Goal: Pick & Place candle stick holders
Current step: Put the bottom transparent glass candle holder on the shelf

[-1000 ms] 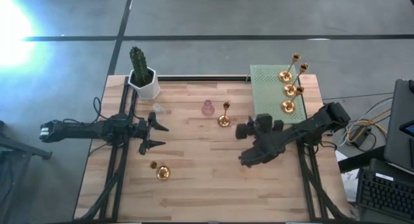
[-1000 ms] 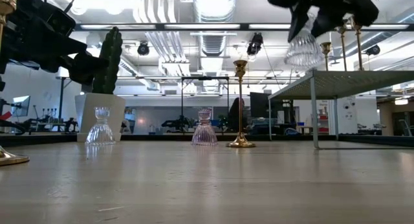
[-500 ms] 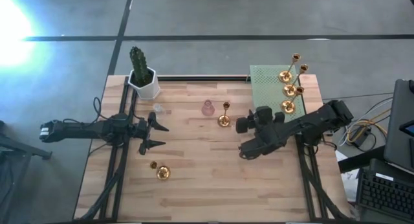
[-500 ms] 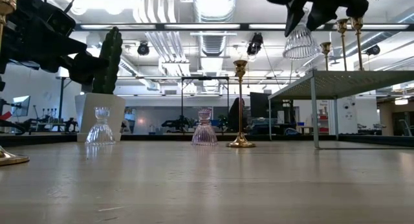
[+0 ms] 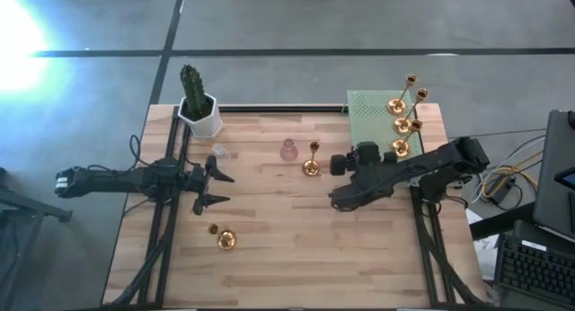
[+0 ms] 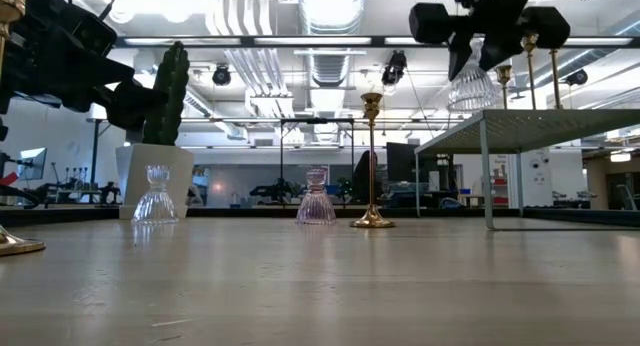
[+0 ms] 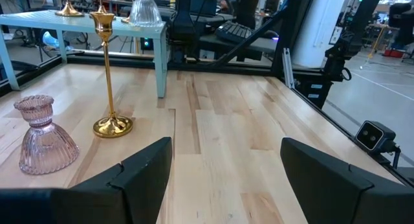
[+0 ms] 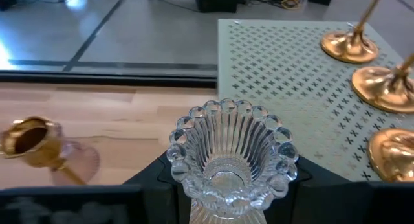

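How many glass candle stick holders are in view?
3. One clear holder stands on the table near the cactus pot; a pink holder beside the gold holder; a second clear holder is gripped in the right end effector, raised near the green rack. None seems hidden.

A lab or workshop hall. Wooden bench (image 5: 269, 248) on a grey concrete floor (image 5: 296, 19). Exposed ducts (image 6: 335, 61) and strip lights (image 6: 250, 41) overhead. Far workstations, a keyboard (image 5: 537, 273) and loose cables (image 5: 503, 181) at right.

3 gold holders (image 5: 400, 125) on raised shelf (image 5: 368, 109), far right; cactus pot (image 5: 199, 113) far left; pink holder (image 5: 288, 150) between.
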You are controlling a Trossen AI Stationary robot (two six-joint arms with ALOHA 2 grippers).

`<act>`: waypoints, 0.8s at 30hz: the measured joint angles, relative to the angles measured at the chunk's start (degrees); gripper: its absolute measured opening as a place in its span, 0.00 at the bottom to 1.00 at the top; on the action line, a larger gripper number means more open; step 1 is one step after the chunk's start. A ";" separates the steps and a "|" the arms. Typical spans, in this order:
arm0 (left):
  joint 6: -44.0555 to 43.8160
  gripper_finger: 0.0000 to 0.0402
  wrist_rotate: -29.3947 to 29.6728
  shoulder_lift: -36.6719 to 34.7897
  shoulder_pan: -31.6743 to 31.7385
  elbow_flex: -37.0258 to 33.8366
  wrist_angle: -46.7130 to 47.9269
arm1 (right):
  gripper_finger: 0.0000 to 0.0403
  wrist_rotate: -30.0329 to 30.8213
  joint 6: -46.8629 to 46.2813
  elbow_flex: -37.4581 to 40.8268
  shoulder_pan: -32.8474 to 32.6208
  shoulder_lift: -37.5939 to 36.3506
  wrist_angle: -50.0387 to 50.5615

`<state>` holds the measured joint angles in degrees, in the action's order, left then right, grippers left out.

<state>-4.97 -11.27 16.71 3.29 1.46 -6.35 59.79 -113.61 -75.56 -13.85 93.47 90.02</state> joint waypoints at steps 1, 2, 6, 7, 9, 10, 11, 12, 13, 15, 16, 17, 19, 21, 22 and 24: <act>0.02 0.73 0.02 0.00 0.00 -0.01 0.00 | 0.30 -0.11 -0.74 0.64 0.07 0.00 0.00; 0.00 0.73 0.02 0.00 0.00 0.00 0.00 | 0.30 -0.23 -1.62 1.31 0.09 0.00 0.02; 0.02 0.73 0.02 0.00 0.00 -0.01 -0.01 | 0.30 -0.30 -5.09 3.72 0.00 -0.08 0.09; 0.02 0.73 0.00 0.00 0.00 -0.01 0.00 | 0.30 -0.27 -6.08 4.34 0.02 -0.19 0.26; 0.00 0.73 0.00 0.00 0.00 -0.01 0.00 | 0.30 0.29 -7.74 5.24 0.06 -0.24 0.59; 0.00 0.73 0.01 0.00 0.00 -0.01 0.00 | 0.30 0.64 -8.34 5.57 0.17 -0.24 0.56; 0.01 0.73 0.02 0.00 0.00 0.00 -0.02 | 0.30 0.91 -8.70 5.82 0.36 -0.24 0.55; 0.01 0.73 0.02 0.00 0.00 -0.01 -0.01 | 0.30 1.02 -8.83 5.96 0.65 -0.24 0.50; 0.01 0.73 0.00 0.00 0.00 -0.01 0.00 | 0.30 1.05 -8.96 6.04 1.00 -0.25 0.37; 0.00 0.73 0.02 0.00 0.00 -0.01 -0.02 | 0.30 1.12 -8.96 6.06 1.67 -0.26 0.23; 0.00 0.73 0.02 0.00 0.00 -0.01 0.00 | 0.30 1.14 -8.91 6.04 1.84 -0.36 0.18; 0.02 0.73 0.00 0.00 0.00 -0.01 -0.02 | 0.30 1.13 -8.57 6.02 1.93 -0.42 0.10; 0.00 0.73 0.00 0.00 0.00 -0.01 0.00 | 0.30 1.52 -7.96 5.91 2.01 -0.50 -0.08; 0.01 0.73 0.01 0.00 0.00 -0.01 -0.01 | 0.30 1.41 -7.69 5.86 1.97 -1.34 -0.34; 0.00 0.73 0.02 0.00 0.00 0.00 -0.01 | 0.30 0.95 -7.37 5.86 1.94 -1.81 -0.31; 0.02 0.73 0.00 -0.02 0.00 -0.01 0.00 | 0.30 0.62 -6.70 6.24 1.91 -2.68 -0.36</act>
<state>-4.95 -11.27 16.69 3.29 1.45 -6.35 60.41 -120.30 -69.31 -11.94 90.79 89.65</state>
